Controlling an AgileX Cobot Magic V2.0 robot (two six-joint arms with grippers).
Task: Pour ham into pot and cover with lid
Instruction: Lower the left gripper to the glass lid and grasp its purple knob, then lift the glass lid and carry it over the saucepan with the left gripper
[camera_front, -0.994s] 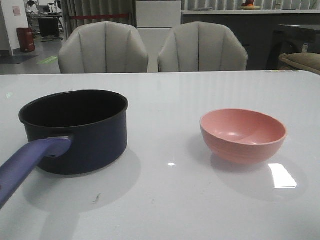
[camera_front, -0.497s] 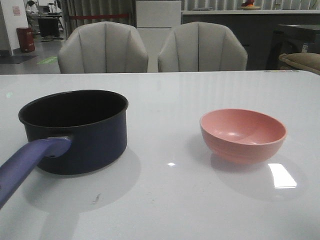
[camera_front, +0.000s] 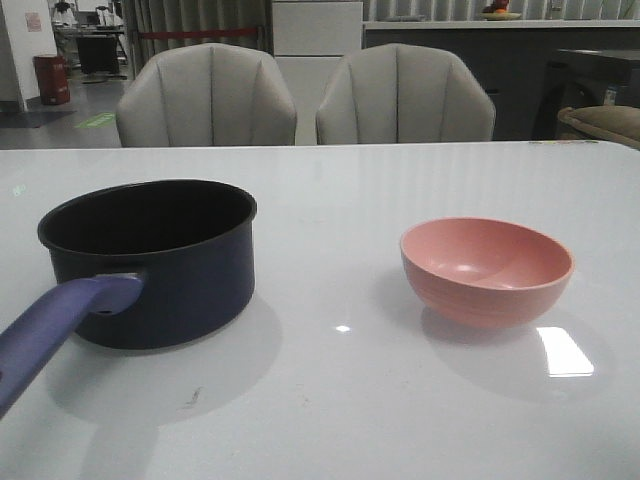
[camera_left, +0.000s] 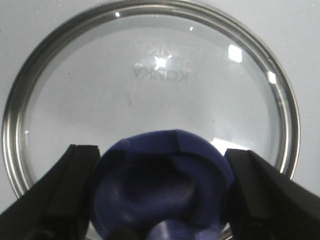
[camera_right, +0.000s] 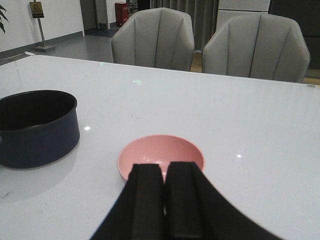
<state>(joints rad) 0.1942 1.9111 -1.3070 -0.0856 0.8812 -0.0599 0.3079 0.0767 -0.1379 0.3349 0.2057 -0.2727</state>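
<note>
Left hand straddles the lid knob, fingers apart; close squarely before lifting. Right hand, fingers together, sits near the bowl. Pot stands left; no ham visible.

Light: bright, from overhead
Glare: bright patches on the table
Shadows: soft, toward the camera under pot and bowl
Focus: lid close-up slightly soft
</note>
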